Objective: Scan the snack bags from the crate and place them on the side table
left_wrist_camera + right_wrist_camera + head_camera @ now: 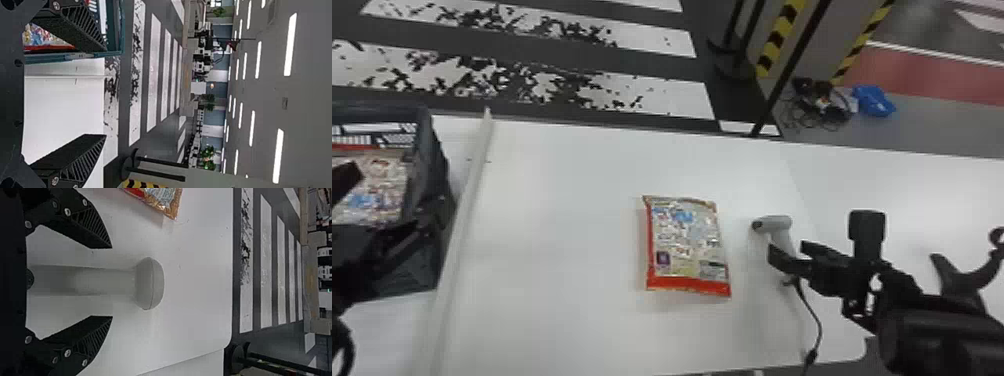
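One bag lies face up about midway between the bench's far and near edges. One crate stands by the left edge, past a raised strip; at least one more bag is inside, the full count hidden. One scanner is near the right edge, just beside the first bag.

Of two grippers, the left is at the crate, fingers wide apart with nothing between them. The right is also wide open, the scanner's handle between its fingers, a gap on either side.
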You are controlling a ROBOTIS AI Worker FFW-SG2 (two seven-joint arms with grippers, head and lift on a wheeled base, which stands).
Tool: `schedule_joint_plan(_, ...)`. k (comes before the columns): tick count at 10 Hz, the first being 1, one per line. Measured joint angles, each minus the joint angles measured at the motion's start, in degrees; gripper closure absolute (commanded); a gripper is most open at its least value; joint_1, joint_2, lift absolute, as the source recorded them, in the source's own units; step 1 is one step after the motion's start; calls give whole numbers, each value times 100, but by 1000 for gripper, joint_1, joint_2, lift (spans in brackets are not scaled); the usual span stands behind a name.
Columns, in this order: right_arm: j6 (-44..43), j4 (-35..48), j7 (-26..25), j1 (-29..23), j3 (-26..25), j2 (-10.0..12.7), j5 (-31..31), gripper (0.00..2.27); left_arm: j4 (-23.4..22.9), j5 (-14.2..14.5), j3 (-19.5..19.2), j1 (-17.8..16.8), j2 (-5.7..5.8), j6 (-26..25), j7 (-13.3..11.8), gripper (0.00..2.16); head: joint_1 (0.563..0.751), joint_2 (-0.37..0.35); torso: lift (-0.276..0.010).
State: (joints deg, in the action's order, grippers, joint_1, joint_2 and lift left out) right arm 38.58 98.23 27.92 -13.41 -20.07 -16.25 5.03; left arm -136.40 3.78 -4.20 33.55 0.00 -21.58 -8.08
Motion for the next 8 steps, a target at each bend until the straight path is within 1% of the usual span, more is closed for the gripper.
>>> schedule_joint_plan(1, 160, 297, 82, -179, -160, 23, 324, 87, 0, 0, -1, -2, 0, 0, 0, 103, 695, -247, -94)
schedule_joint_plan(2, 382, 551, 268, -315, -320, 48, 627, 90, 9, 0, 0, -8, 0, 0, 0, 103, 695, -239, -94)
schedule_joint_plan(4, 747, 890, 798, -472, -555, 85, 1119, 87, 23, 0, 7, -18, 0, 0, -1, 103, 695, -209, -94)
schedule_joint_plan(6, 1140, 989, 1164, -483, -578, 87, 1362, 87, 27, 0, 7, -27, 0, 0, -4, 103, 695, -185, -94)
schedule_joint_plan(8, 1372, 848, 1506, -341, -407, 87, 1382, 90, 41, 0, 7, -37, 0, 0, -9, 103, 695, -145, -94)
